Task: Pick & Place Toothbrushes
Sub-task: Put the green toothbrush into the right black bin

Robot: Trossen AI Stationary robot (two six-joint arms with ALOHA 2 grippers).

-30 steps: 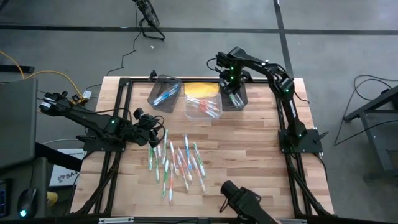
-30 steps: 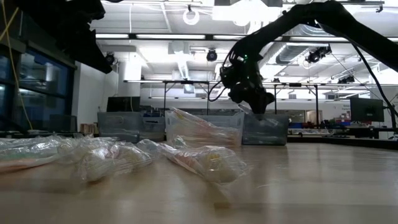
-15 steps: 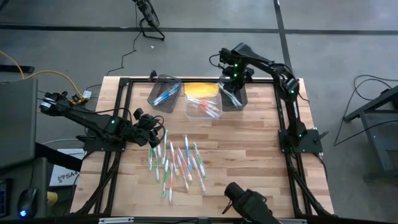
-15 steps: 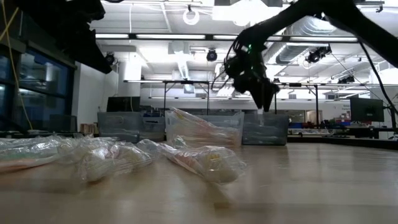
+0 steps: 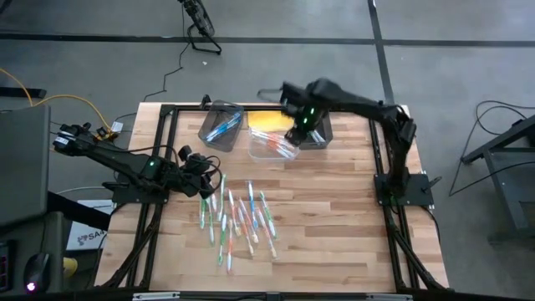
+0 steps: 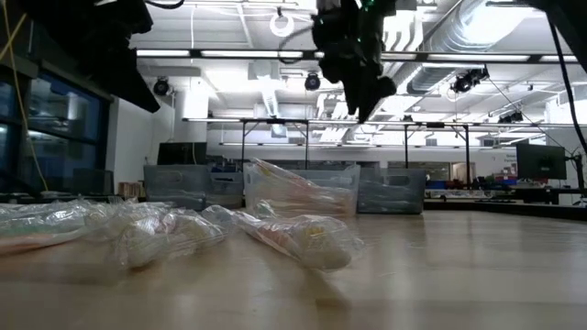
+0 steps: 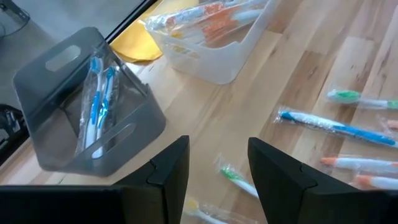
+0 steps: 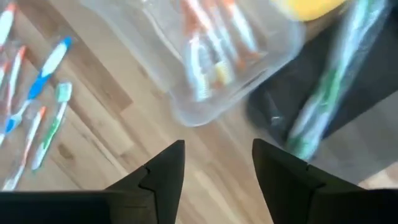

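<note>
"SA4" is readable on the white box at the left. Right gripper (image 8: 214, 165) hangs open and empty above the bins; left gripper (image 7: 217, 165), open, empty, beside the toothbrushes (image 5: 242, 213).

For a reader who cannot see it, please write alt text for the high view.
Loose toothbrushes lie scattered on a wooden table, with three bins along its far edge. The left gripper is open beside the pile; the right gripper is open over the bins.
</note>
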